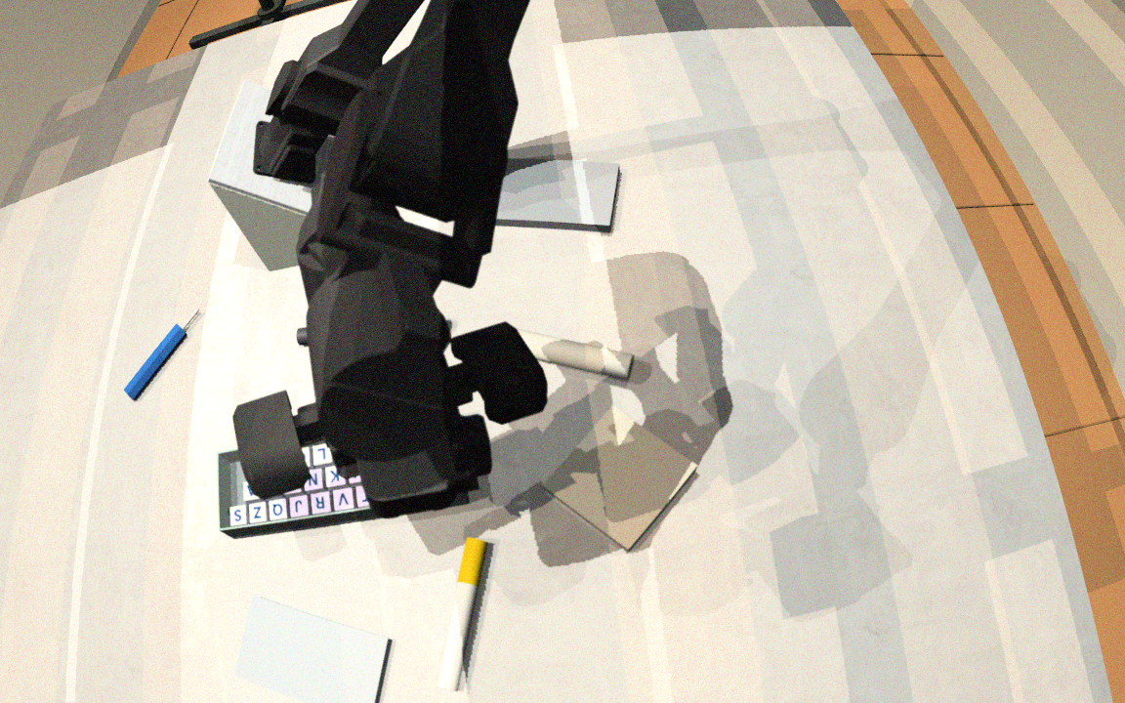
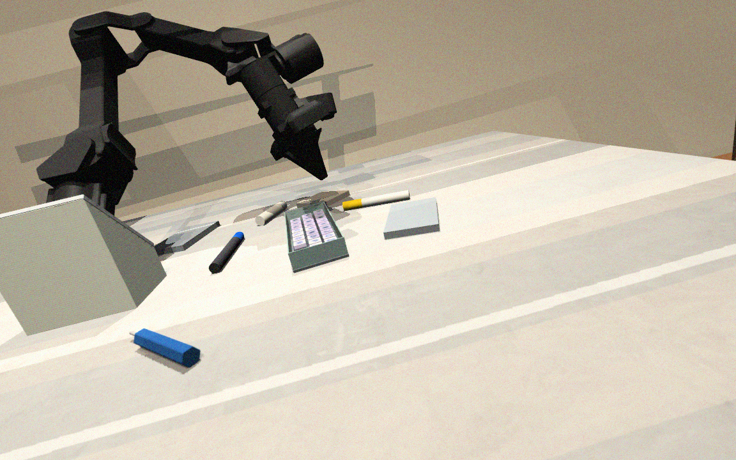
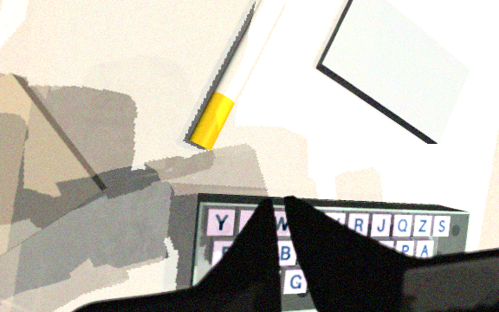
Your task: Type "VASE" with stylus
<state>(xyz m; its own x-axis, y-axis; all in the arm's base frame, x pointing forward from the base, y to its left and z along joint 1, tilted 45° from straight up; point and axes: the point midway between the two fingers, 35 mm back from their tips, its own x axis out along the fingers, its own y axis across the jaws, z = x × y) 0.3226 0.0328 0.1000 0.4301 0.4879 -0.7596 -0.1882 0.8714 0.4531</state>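
Observation:
The keyboard (image 1: 287, 527) (image 2: 319, 255) (image 3: 232, 199) is a dark green tray with three rows of lettered keys. The arm covers part of it in the top view. My gripper (image 2: 324, 176) (image 3: 278, 206) is shut with nothing between its fingertips. It points down above the keyboard, and in the wrist view its fingers hide several keys. A blue six-sided stylus-like tool (image 1: 153, 362) (image 2: 165, 345) with a thin pale tip lies on the desk, well away from the gripper.
A dark marker (image 2: 226, 252) with a blue cap, a grey marker (image 1: 584, 355) (image 2: 271, 213) and a white-and-yellow marker (image 1: 463, 602) (image 2: 384, 198) (image 3: 212, 121) lie around the keyboard. A pale block (image 1: 312, 651) (image 2: 411, 217) (image 3: 397, 69), tan block (image 1: 637, 480), grey slab (image 1: 558, 200) and large box (image 1: 262, 223) (image 2: 45, 262) also stand there.

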